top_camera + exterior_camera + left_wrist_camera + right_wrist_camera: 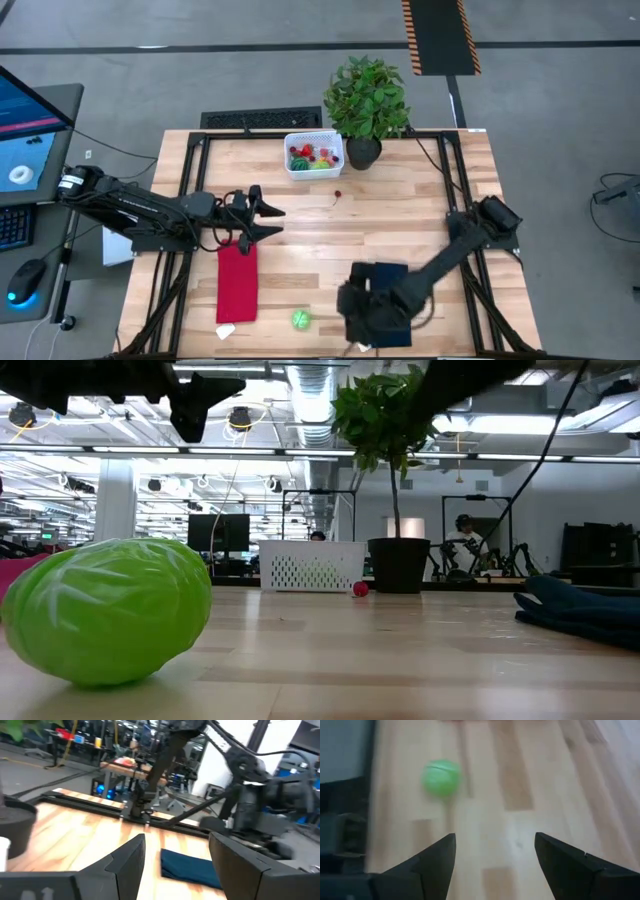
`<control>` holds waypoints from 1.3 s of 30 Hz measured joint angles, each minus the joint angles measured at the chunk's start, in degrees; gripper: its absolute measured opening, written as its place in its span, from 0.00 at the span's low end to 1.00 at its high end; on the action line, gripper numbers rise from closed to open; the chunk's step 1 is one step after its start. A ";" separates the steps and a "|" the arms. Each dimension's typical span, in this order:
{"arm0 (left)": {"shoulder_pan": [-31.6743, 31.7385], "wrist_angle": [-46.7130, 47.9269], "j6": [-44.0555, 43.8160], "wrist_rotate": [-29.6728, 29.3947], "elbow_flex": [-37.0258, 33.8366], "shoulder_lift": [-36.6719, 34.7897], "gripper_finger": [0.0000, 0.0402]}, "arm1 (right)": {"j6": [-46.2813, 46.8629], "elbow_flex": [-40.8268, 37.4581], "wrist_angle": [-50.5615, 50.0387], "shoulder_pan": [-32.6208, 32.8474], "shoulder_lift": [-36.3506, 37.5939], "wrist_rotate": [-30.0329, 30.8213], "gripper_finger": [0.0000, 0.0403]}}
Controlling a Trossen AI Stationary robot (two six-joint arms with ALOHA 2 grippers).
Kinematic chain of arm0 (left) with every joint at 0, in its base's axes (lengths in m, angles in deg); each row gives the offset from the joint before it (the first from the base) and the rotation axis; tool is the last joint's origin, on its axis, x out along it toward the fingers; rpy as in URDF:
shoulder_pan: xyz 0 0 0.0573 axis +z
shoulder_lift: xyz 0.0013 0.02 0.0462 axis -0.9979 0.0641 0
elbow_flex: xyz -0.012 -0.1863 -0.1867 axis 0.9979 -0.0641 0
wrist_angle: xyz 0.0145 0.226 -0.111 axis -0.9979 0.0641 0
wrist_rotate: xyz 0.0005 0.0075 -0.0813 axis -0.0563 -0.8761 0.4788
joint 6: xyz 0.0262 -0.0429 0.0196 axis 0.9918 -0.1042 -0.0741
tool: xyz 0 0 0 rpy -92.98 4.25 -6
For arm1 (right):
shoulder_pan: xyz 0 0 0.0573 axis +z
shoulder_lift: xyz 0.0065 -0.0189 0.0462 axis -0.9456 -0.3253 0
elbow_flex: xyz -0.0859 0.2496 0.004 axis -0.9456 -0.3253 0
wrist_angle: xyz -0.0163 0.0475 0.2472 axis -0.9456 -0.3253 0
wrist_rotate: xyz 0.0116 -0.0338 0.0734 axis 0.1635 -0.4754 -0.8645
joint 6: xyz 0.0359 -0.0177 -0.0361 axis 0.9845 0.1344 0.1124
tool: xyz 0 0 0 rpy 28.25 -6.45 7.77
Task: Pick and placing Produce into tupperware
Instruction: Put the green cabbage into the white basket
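White perforated plastic marks the basket (314,154), seen from above at the table's (400,210) far edge with red, green and pink produce (312,156) inside and a potted plant (367,100) just beside it. A small red piece (338,194) lies near the basket; a green ball (301,319) lies well apart, beside a red cloth (238,281). The left gripper (268,222) is held spread and empty over bare table beyond that cloth; the right gripper (352,318) is near the ball. At table height, the ball (108,610) fills the foreground, the basket (312,566) far behind. The left wrist view shows fingers (131,858) parted with a blue cloth (190,866) beyond them. In the right wrist view, the fingers (440,855) are parted, nothing between them, the ball (441,778) beyond them.
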 joint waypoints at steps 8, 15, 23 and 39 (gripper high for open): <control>-0.04 0.35 -0.82 -0.69 0.00 0.00 0.52 | -7.82 0.02 10.52 5.74 -0.39 2.61 0.74; -0.60 2.63 -2.87 -0.68 0.00 0.02 0.52 | -8.28 0.24 21.80 3.74 -2.71 4.70 0.74; -5.66 7.21 -0.74 -0.83 0.04 0.22 0.52 | -3.76 -0.07 21.24 0.75 -5.98 0.88 0.74; -24.89 12.81 -6.02 -6.91 1.34 12.67 0.52 | 2.77 0.04 17.31 2.71 -6.25 0.38 0.74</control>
